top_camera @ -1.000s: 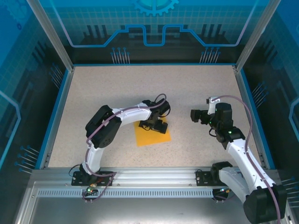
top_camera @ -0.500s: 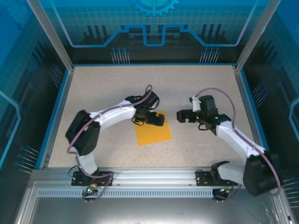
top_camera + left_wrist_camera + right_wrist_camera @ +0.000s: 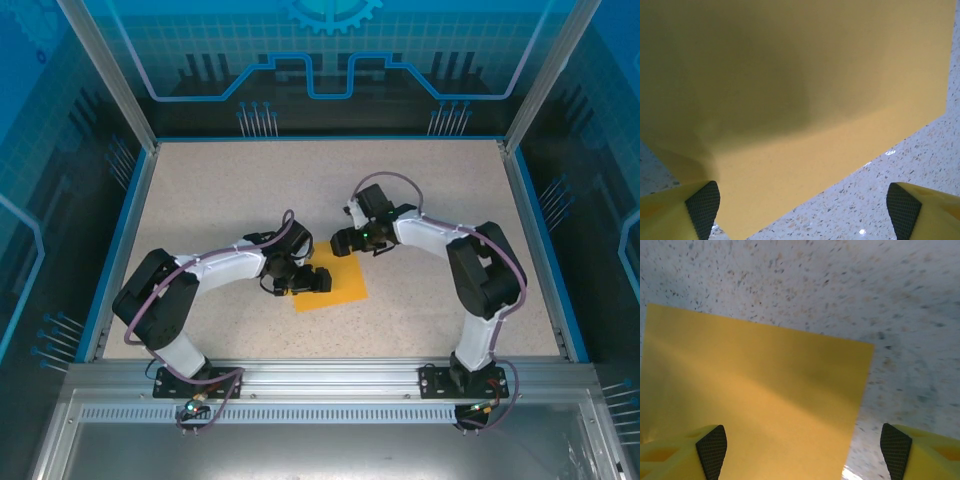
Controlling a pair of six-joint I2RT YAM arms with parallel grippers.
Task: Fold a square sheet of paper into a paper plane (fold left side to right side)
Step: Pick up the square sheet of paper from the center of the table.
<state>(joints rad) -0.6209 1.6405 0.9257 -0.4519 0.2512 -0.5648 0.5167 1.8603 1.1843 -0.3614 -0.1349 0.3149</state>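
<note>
Square sheet of paper (image 3: 342,288) lies flat on the table (image 3: 220,190), approx mid-table. It's plain orange-yellow w/ no folds showing.

Left fingers (image 3: 312,281) sit low over the sheet's left edge. In the left wrist view they're spread wide and grasp nothing. One pad (image 3: 704,207) is right at the sheet's (image 3: 790,75) corner and the other pad (image 3: 901,210) is over bare speckled table beyond the sheet's edge. Can't tell if either pad touches the paper.

Right fingers (image 3: 342,243) are at the sheet's far edge. In the right wrist view they're also released and wide apart. One pad (image 3: 712,450) is above the sheet (image 3: 755,390) and the other (image 3: 895,450) is past its side edge, over table.

Vs 0.5 s ago: the right fingers were well off to the sheet's right and have now swung in to its far edge. The left fingers have slid from the sheet's far-right part to lower along its left edge, w/ the arm stretched flatter. The sheet hasn't shifted.
</note>
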